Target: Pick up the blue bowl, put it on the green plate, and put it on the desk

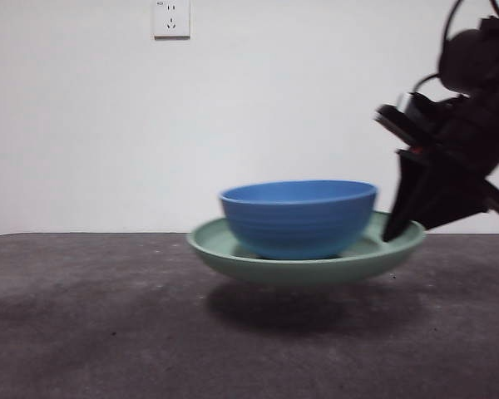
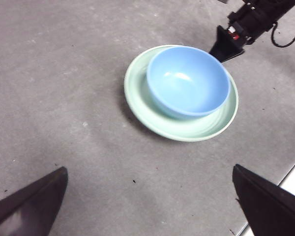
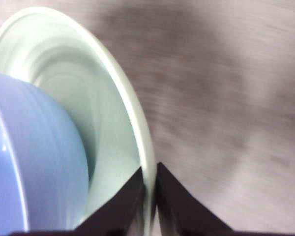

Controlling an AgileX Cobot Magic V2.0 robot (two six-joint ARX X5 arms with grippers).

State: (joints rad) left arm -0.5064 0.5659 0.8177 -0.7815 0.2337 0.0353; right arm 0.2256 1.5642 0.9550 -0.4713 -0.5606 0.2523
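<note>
At frame centre, above its shadow on the dark speckled matte desk (image 1: pixel 83 332), wide pale sage-green plate (image 1: pixel 233 248) hangs lifted, round ridged medium-blue bowl (image 1: pixel 298 218) sitting inside. At right, right gripper (image 1: pixel 397 229) pinches plate rim, jaws closed tight. Left gripper (image 2: pixel 150 206) spread wide, holding nothing.

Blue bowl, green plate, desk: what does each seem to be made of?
Blue bowl: looks like matte plastic or glazed ceramic; faint horizontal ridges outside, a soft highlight inside. Cannot tell which.
Green plate: the same smooth, low-sheen look, with concentric rings inside; its rim sits between the right gripper jaws.
Desk: dark grey-brown, rough and speckled, no reflections; perhaps a textured mat or laminate.
</note>
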